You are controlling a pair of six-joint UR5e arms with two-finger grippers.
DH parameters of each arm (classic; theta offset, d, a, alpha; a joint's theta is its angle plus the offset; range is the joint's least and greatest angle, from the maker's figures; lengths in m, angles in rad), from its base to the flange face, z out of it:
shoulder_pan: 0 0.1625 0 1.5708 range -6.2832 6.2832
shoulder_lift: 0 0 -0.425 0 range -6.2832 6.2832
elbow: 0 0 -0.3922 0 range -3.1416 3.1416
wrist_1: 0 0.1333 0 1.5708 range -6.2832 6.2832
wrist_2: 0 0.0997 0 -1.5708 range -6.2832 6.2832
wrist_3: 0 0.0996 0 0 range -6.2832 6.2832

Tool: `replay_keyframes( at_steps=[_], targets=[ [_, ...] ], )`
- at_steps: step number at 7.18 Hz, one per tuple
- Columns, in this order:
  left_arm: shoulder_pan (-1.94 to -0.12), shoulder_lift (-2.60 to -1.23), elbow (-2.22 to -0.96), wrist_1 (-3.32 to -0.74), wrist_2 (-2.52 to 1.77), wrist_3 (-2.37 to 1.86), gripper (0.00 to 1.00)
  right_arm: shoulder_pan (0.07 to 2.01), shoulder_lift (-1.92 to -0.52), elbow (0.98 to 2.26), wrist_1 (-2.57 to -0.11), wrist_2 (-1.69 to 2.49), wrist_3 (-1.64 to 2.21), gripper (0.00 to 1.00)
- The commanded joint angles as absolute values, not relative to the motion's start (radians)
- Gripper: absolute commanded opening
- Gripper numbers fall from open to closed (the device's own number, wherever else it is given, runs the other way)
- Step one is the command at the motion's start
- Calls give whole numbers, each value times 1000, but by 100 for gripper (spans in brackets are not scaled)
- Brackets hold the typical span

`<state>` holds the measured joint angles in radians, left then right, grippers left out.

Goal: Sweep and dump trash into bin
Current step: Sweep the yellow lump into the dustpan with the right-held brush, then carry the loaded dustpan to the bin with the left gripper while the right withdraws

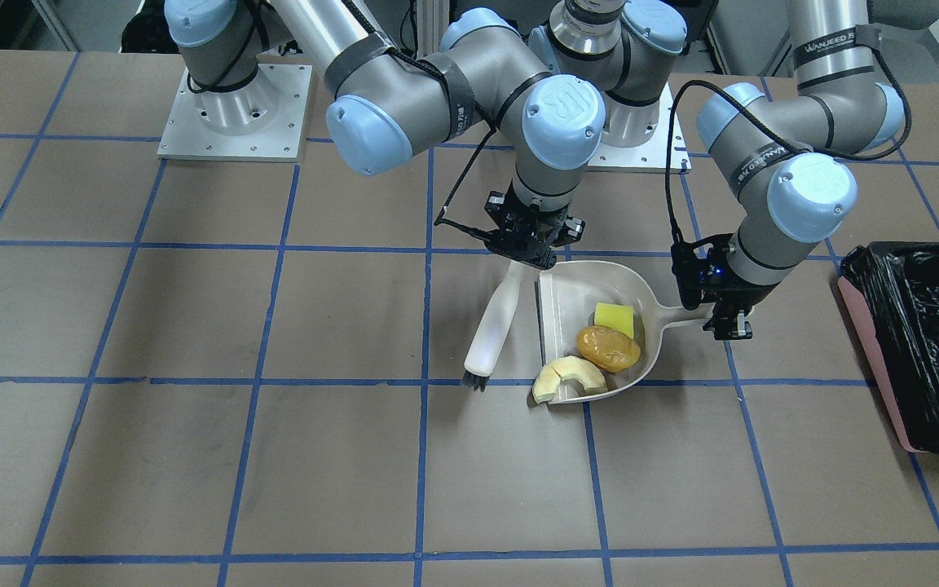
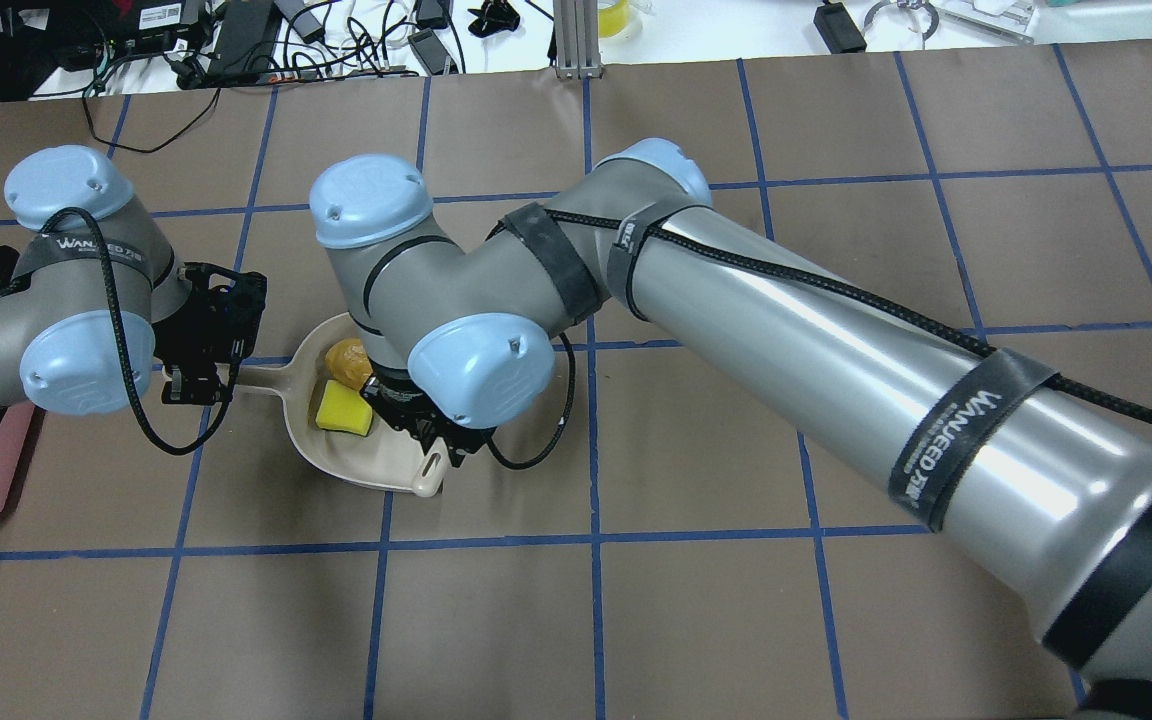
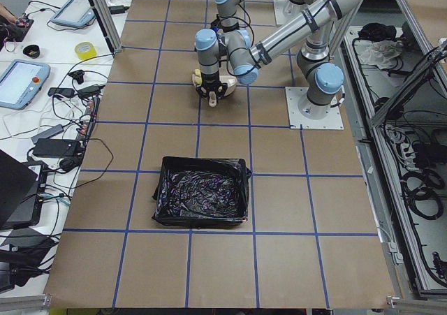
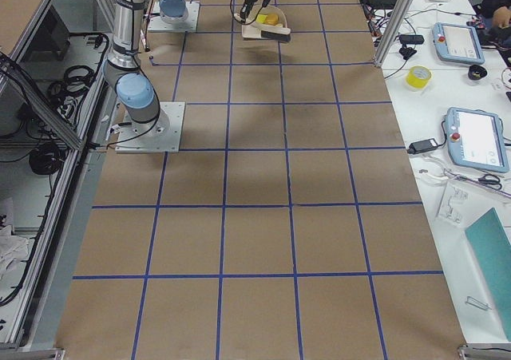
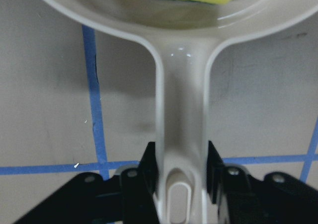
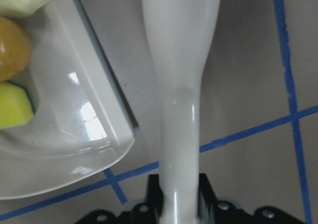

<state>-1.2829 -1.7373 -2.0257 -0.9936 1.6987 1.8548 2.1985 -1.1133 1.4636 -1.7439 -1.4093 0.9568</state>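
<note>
**A:** Cream rind slice sat closest to the front cam, right at the dustpan lip. One end looked to poke just past the edge, tho hard to be sure.

**B:** And the other two scraps?

**A:** Golden-brown lump was touching the rind, deeper in. Yellow wedge was behind that, toward the handle end. All 3 were inside the dustpan, and I saw none loose on the table.

**B:** Grippers?

**A:** Left gripper was clamped on the dustpan handle, jaws pressed to both sides, per its wrist cam. Right gripper was clamped on the handle of the brush. Brush slanted down, bristles in the air just beside the dustpan mouth, not touching it.

**B:** So which step?

**A:** Sweeping looked done, imo. The dump was not yet made. Dustpan was held a little above the table, and the bin, black-bagged w/ pink sides, stood well apart on the robot's left.

**B:** What did the next move call for?

**A:** Left arm would have to lift the dustpan w/ the mouth tipped up a bit, since that rind could slide off the lip. Then carry it over the bin rim and tip it mouth-down. Right arm prob should hold the brush clear of that path.
</note>
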Motion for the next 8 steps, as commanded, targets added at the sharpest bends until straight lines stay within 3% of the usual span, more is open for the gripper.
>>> replay_keyframes(
  at_steps=[1, 3, 6, 8],
  targets=[
    [-1202, -1740, -2013, -1002, 1617, 1991, 5, 2099, -1176, 1466, -1660, -1479, 784, 0],
    [-1087, -1736, -1946, -1062, 1524, 2009, 4, 1949, -1233, 1466, -1611, -1485, 568, 0],
    [-994, -1766, -1691, -1366, 1473, 2077, 4, 1700, -1246, 1463, -1615, -1575, 283, 0],
    [-874, -1764, -1651, -1405, 1480, 2176, 4, 1571, -1241, 1463, -1629, -1618, 107, 0]
  ],
)
